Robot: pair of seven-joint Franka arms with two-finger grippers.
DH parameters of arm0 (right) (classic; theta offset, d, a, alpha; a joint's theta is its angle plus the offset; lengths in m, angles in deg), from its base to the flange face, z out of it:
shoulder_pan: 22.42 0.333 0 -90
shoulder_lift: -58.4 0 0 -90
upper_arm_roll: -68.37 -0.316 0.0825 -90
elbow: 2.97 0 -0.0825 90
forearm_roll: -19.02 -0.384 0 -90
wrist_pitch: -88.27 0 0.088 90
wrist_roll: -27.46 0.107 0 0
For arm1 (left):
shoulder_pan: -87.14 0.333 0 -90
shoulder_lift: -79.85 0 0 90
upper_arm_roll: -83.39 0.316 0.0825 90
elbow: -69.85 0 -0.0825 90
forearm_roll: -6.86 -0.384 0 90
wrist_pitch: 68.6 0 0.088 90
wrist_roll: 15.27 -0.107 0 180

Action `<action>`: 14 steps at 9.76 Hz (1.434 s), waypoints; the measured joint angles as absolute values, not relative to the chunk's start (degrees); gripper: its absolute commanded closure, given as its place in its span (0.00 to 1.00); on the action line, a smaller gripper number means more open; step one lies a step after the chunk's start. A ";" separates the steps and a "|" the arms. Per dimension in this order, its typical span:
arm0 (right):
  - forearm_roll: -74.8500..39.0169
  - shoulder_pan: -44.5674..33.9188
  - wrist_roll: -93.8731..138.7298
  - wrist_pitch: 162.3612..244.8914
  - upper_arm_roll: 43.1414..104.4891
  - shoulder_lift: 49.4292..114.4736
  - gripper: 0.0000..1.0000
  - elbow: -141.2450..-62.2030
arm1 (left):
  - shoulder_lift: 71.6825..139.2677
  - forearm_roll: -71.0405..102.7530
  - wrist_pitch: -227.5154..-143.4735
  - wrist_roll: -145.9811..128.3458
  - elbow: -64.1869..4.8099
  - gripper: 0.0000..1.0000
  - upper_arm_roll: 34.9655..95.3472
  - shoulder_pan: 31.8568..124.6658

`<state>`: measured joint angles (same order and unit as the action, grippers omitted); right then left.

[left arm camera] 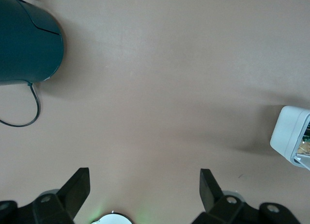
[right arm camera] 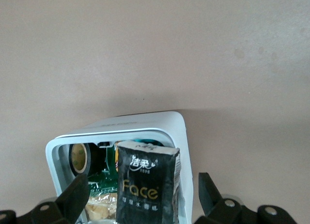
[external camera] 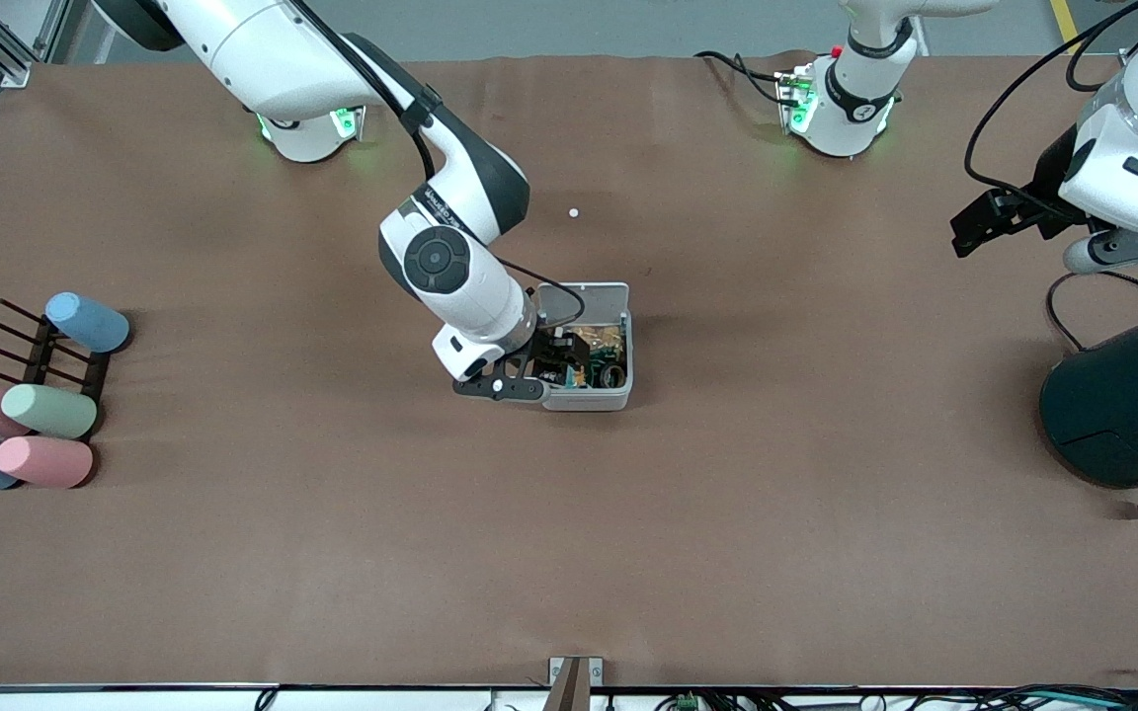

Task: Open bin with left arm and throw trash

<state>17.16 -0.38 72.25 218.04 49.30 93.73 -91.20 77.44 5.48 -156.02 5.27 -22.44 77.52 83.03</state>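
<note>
The white bin point(external camera: 618, 393) stands mid-table with its lid point(external camera: 584, 296) swung open. It holds snack wrappers, a dark tape ring point(right arm camera: 80, 158) and the black packet point(right arm camera: 147, 185) with white print, which stands upright against one wall. My right gripper point(right arm camera: 143, 190) is open just over the bin point(right arm camera: 181, 136), its fingers wide on either side of the packet without touching it; it also shows in the front view point(external camera: 569, 357). My left gripper point(external camera: 969, 232) is open and empty, in the air at the left arm's end of the table point(left arm camera: 144, 185). I cannot make out the rubber band.
A big dark teal cylinder point(external camera: 1122, 395) with a black cable lies at the left arm's end, also in the left wrist view point(left arm camera: 26, 40). A dark rack with several pastel cylinders point(external camera: 36, 395) sits at the right arm's end. A tiny white bead point(external camera: 574, 212) lies farther from the camera than the bin.
</note>
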 measured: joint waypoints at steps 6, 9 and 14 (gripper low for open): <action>17.76 -16.74 50.39 196.55 49.90 86.45 0.00 -89.88 | 77.13 6.63 -156.39 -8.62 -22.44 0.00 80.23 83.20; 17.54 -22.70 42.33 190.52 51.31 82.21 0.00 -89.84 | 75.95 6.63 -156.28 -14.84 -22.42 0.00 80.25 83.18; 16.15 -22.72 32.59 183.95 65.38 72.67 0.00 -89.59 | 75.78 6.89 -156.32 -15.21 -22.28 0.00 81.79 83.16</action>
<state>16.15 -22.72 32.59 183.95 65.38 72.67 -89.59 75.78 6.89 -156.32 -15.21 -22.28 81.79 83.16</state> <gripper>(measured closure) 0.000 0.000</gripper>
